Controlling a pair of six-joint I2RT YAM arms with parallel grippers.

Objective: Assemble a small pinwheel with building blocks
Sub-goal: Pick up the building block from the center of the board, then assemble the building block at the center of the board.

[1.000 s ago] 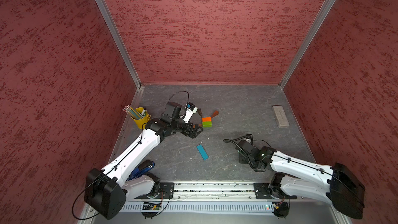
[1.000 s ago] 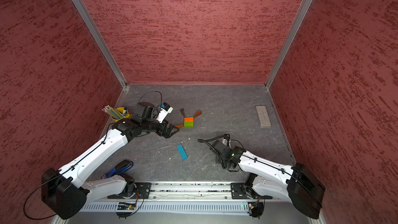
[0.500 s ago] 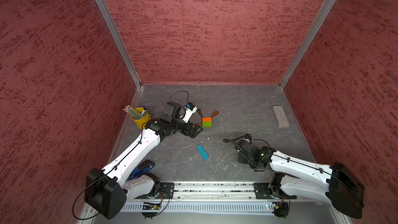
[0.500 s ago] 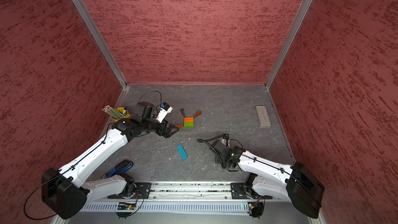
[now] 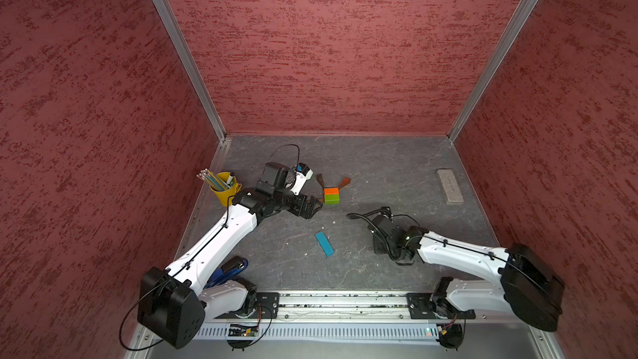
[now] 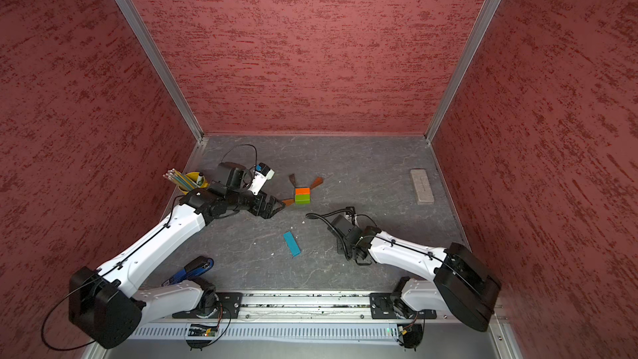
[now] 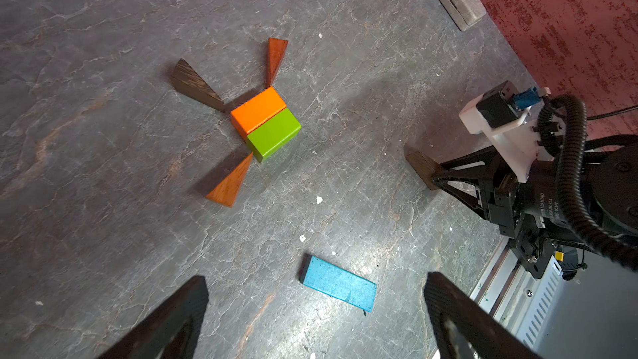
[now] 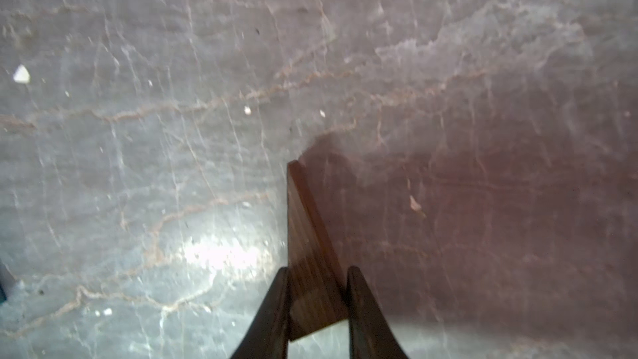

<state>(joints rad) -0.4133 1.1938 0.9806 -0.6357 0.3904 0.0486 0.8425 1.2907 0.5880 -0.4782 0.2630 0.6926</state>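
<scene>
1. The left hand (image 5: 313, 207) has its jaws spread wide and holds nothing. It sits just beside the two-block square, on the side toward the yellow cup (image 5: 226, 190).
2. The right hand (image 8: 317, 281) is closed on a fourth wedge (image 8: 307, 233), a dark brown one, gripped at its broad end. The wedge's narrow end reaches down to the surface (image 5: 379, 167). I cannot tell whether it rests there.
3. The orange block (image 7: 258, 110) and the green block (image 7: 272, 131) lie pressed side by side, forming a square.
4. Three wedges fan out from that square, each with its tip at a corner:
   - a dark brown wedge (image 7: 193, 86) and a reddish wedge (image 7: 275, 58) at the orange block;
   - an orange-brown wedge (image 7: 229, 183) at the green block.
5. The green block's other outer corner is bare.
6. The blue bar (image 7: 338, 283) lies flat on the surface, well apart from the square and between the two arms. In both top views it sits nearer the robot's base rail.
7. A grey slab (image 5: 450, 187) lies off by the right wall.
</scene>
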